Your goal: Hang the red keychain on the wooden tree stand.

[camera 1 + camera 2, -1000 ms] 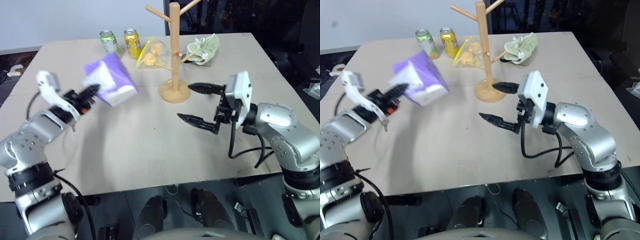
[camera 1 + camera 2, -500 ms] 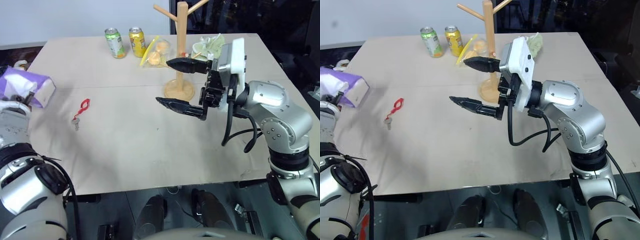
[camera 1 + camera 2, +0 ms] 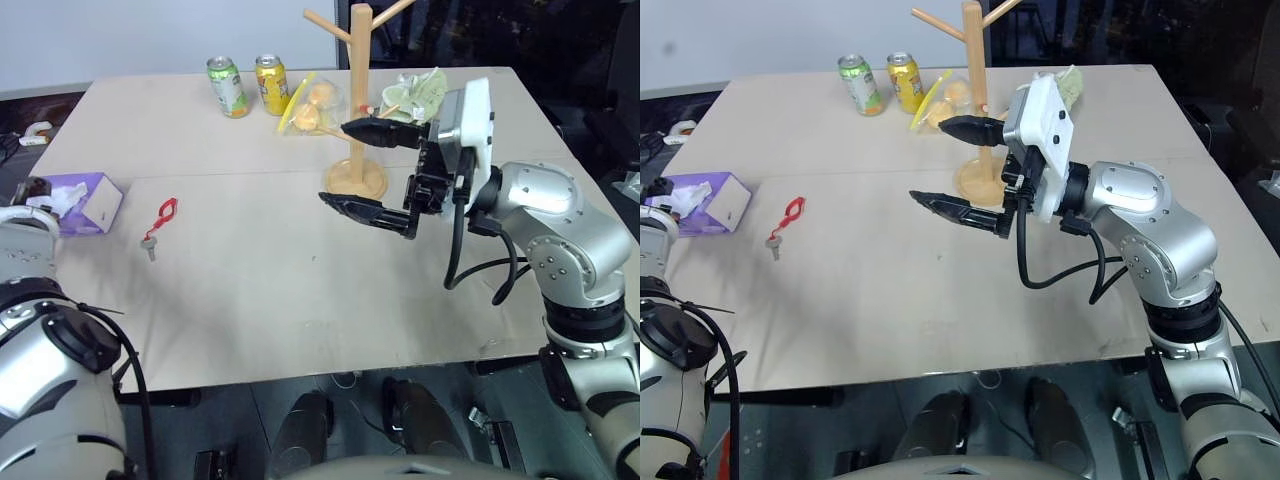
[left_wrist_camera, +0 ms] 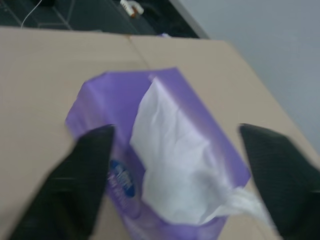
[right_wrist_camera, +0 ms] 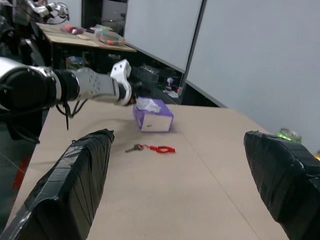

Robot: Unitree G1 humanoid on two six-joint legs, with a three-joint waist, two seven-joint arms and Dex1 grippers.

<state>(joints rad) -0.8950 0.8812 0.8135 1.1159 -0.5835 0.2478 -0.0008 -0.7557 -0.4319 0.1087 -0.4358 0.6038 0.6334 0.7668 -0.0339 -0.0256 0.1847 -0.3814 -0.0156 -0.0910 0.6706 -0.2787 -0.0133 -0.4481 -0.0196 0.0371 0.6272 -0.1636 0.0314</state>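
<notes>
Big tan counter with everything on top. Right claw up above the middle of the counter, just in front of the wooden tree stand, black fingers spread wide apart and holding nothing. Wooden tree stand standing up tall at the far side, round base flat on the counter, thin pegs poking out, nothing red hanging there. Purple tissue box sitting at the far left edge, white tissue sticking out of the top. Left claw right at the tissue box, fingers wide apart, one on each side of the box, not squeezing. Two soda cans far back, left of the stand, next to a yellow snack bag. Green cloth far back on the right. Red keychain lying flat on the left part of the counter, just right of the tissue box, well apart from the stand and from both claws, small silvery key at the near end.
</notes>
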